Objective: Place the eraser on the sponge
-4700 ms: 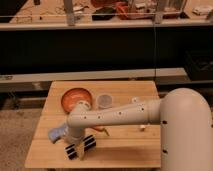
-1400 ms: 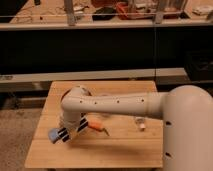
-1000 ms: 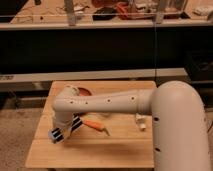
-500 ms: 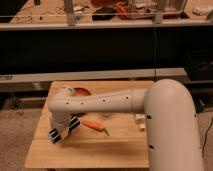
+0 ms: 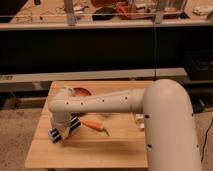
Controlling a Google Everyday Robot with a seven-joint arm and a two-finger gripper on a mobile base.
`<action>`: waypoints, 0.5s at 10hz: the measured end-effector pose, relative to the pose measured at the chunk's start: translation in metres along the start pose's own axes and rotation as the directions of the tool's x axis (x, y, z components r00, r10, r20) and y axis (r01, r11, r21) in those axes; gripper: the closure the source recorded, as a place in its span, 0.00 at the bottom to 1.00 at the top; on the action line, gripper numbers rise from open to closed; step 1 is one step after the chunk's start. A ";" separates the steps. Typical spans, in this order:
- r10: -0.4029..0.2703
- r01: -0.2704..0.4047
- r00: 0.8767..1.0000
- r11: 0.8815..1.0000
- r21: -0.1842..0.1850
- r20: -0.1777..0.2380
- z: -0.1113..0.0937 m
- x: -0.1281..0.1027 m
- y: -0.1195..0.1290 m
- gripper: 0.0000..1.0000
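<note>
My gripper (image 5: 63, 130) hangs low over the left part of the wooden table (image 5: 115, 150), at the end of the white arm (image 5: 110, 102) that reaches in from the right. It sits right over the sponge (image 5: 51, 134), of which only a pale blue sliver shows at the gripper's lower left end. The eraser is hidden; I cannot tell whether the gripper holds it.
An orange carrot (image 5: 95, 126) lies just right of the gripper. The orange bowl (image 5: 81, 92) stands behind the arm, partly covered by it. A small white object (image 5: 139, 121) sits near the table's right side. The table's left edge is close to the gripper.
The gripper has swung from the table's front middle leftward onto the sponge. Over the last second it stayed almost in place and now covers most of the sponge.
</note>
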 end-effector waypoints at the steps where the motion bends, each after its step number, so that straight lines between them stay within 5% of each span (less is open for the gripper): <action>1: 0.005 -0.005 1.000 1.000 -0.001 0.000 0.001 0.002 0.000 1.00; 4: 0.005 -0.005 1.000 1.000 -0.007 0.006 0.005 0.002 -0.002 0.86; 5: 0.009 -0.009 1.000 1.000 -0.007 0.008 0.005 0.008 -0.004 0.72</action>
